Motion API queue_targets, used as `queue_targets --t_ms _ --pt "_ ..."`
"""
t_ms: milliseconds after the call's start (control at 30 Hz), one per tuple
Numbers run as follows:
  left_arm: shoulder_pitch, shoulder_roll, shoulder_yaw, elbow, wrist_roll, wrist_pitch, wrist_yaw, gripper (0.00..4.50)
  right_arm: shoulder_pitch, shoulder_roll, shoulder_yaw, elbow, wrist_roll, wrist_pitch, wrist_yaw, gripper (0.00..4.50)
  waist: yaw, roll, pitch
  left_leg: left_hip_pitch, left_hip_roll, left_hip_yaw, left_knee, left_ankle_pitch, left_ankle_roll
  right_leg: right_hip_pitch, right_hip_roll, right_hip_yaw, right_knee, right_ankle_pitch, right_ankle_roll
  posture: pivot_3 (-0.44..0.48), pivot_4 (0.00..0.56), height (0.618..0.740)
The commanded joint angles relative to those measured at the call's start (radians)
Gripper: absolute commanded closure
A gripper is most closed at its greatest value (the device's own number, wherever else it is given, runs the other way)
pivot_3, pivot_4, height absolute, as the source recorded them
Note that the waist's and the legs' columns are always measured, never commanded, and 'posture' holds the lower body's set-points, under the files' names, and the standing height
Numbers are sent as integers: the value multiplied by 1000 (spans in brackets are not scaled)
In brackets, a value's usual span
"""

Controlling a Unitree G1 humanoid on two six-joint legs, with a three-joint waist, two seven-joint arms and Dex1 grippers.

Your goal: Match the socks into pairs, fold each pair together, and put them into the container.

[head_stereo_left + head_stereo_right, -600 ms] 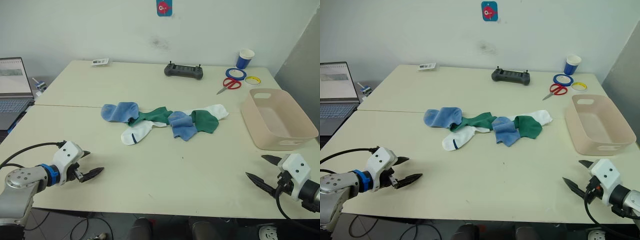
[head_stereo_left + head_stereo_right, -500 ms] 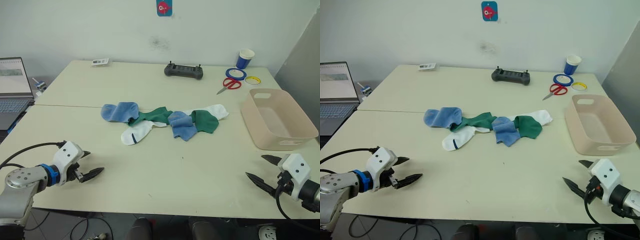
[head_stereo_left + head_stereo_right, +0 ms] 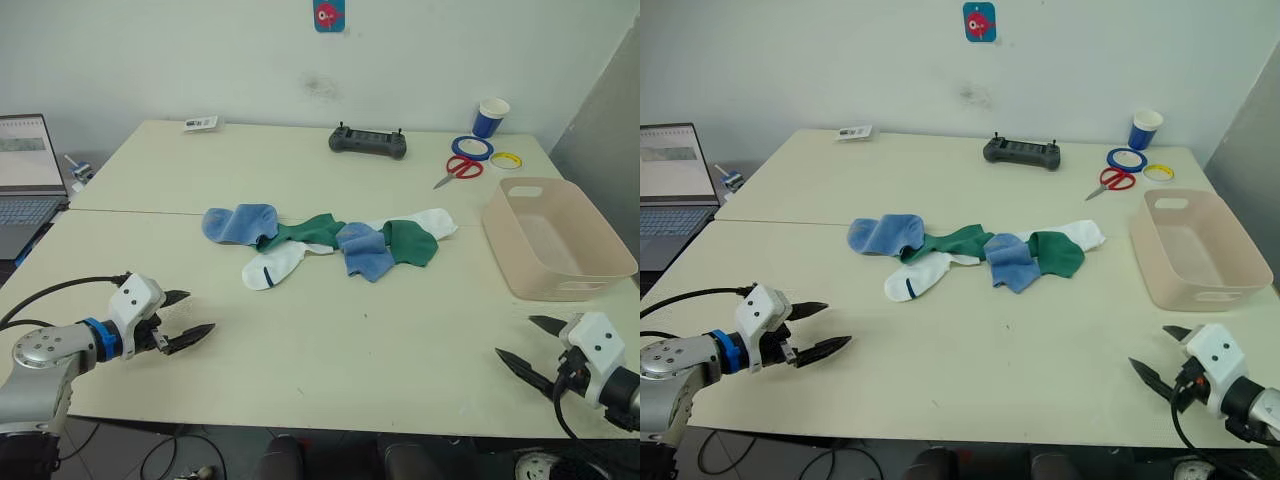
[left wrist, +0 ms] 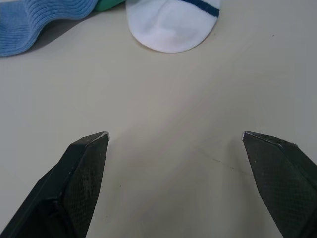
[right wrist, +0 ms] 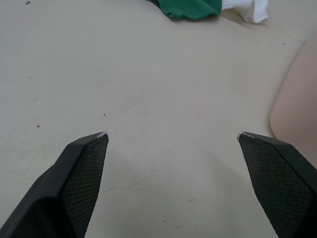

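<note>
From the head camera I am seeing the socks (image 3: 325,240) lying in a loose row mid-table (image 3: 330,350), blue, green and white overlapping. The container (image 3: 556,238) is sitting at the right edge, nothing lying in it. My left gripper (image 3: 184,320) is hovering near the front left, fingers spread and holding nothing; my right gripper (image 3: 532,342) is likewise gaping at front right.

Left wrist: I am looking between parted fingers at a white sock (image 4: 171,22) with a dark stripe and a blue sock (image 4: 39,20).

Right wrist: a green sock (image 5: 190,8) and the tub's wall are showing past the spread fingers
</note>
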Motion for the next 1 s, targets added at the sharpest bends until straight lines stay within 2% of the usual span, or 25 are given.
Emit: queue_targets --t_ms 33,600,833,1000 --pt "-5 8 14 -36 -29 23 -12 0 3 2 -42 -55 16 10 -15 9 0 0 0 0 0 0 0 0 0 0 0 0 0 0 0 0 150 740" --pt "6 5 25 -193 -85 161 2 0 -24 37 -11 -110 34 35 -26 9 0 0 0 0 0 0 0 0 0 0 0 0 0 0 0 0 150 740" --pt "48 0 22 -441 -207 265 -12 0 -166 48 106 -131 35 64 -51 9 -3 0 0 0 0 0 0 0 0 0 0 0 0 0 0 0 150 740" --pt "92 1 30 -572 -280 301 -26 0 -356 69 299 -117 -29 93 -94 9 -5 0 0 0 1 0 0 0 0 0 1 0 1 0 0 0 150 740"
